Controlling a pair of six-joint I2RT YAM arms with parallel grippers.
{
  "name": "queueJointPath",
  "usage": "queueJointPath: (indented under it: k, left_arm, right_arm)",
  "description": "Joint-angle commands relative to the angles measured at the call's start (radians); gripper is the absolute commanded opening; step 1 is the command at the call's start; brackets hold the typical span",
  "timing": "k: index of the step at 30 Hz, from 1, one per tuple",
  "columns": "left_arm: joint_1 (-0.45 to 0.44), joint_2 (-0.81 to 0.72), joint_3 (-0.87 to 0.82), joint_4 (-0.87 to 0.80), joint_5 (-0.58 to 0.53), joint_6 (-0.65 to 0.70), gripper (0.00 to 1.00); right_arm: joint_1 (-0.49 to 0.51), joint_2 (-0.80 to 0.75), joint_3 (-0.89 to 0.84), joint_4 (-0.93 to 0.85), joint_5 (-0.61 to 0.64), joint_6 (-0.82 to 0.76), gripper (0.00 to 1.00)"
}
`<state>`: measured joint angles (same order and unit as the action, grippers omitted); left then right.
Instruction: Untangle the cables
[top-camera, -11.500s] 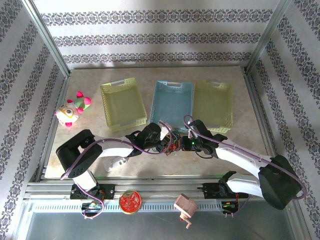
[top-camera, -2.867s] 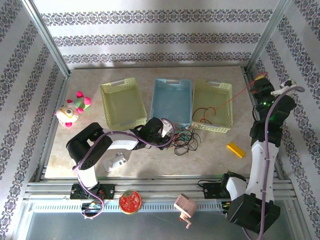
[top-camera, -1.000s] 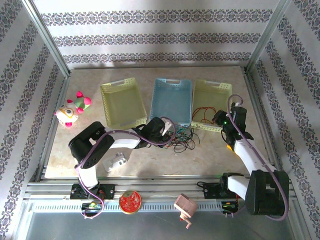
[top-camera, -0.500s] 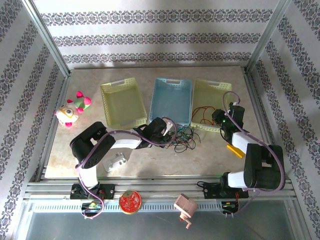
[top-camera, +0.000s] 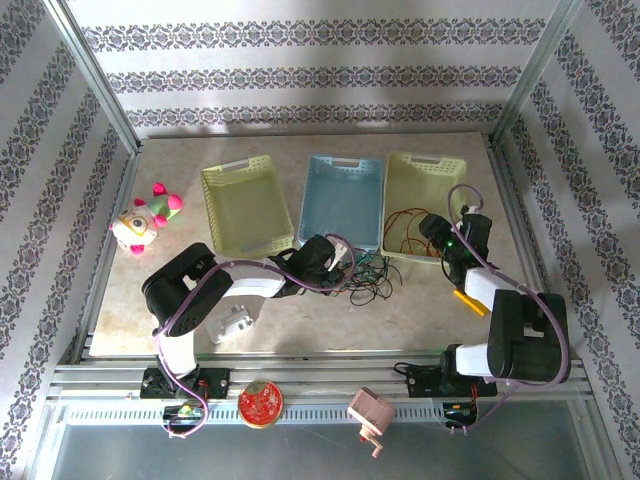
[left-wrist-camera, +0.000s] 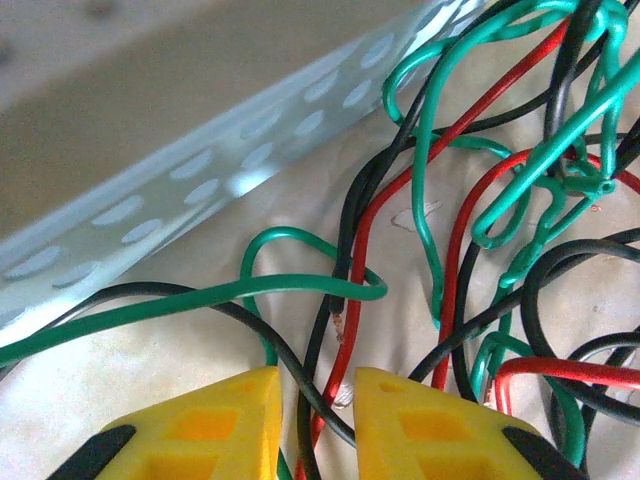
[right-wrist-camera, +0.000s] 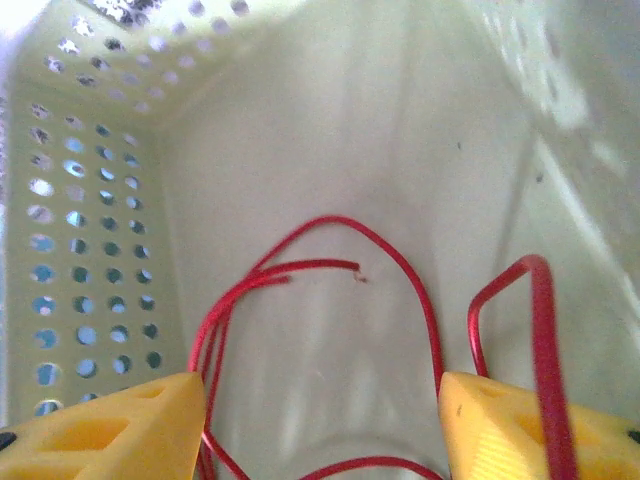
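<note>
Worktop (top-camera: 420, 320): carries the blue basket (top-camera: 345, 195) and, beside it, the right-hand basket (top-camera: 430, 165). The cables (top-camera: 368, 282), a tangle of red, green and black strands, lie on the worktop just in front of the blue basket. One loose red cable (right-wrist-camera: 400, 270) lies inside the right-hand basket. Right pincer (right-wrist-camera: 320, 405): released, fingers wide apart above that red cable. Left pincer (left-wrist-camera: 318, 390): partly open over strands of the cables.

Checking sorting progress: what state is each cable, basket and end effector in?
Tangle of red, green and black cables: knotted, on the table.
Loose red cable: separated, lying in right yellow-green plastic basket.
Blue plastic basket: empty.
Left yellow-green plastic basket: empty.
Left end effector: partly open over tangle strands.
Right end effector: open over red cable.
</note>
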<state>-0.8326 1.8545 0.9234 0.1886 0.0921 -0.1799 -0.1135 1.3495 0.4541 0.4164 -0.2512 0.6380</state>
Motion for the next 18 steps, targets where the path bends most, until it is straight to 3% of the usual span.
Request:
queueJointPath:
  k: [1, 15, 18]
  left_arm:
    - [-0.019, 0.011, -0.017, 0.017, -0.027, 0.005, 0.26]
    - [-0.019, -0.043, -0.086, 0.128, -0.016, -0.003, 0.26]
    - [-0.019, -0.052, -0.100, 0.157, -0.012, -0.008, 0.26]
  right_arm:
    - [0.031, -0.022, -0.058, -0.068, 0.017, -0.034, 0.64]
    - [0.115, -0.302, 0.103, -0.345, 0.033, -0.139, 0.67]
    - [0.180, -0.335, 0.142, -0.434, 0.053, -0.173, 0.67]
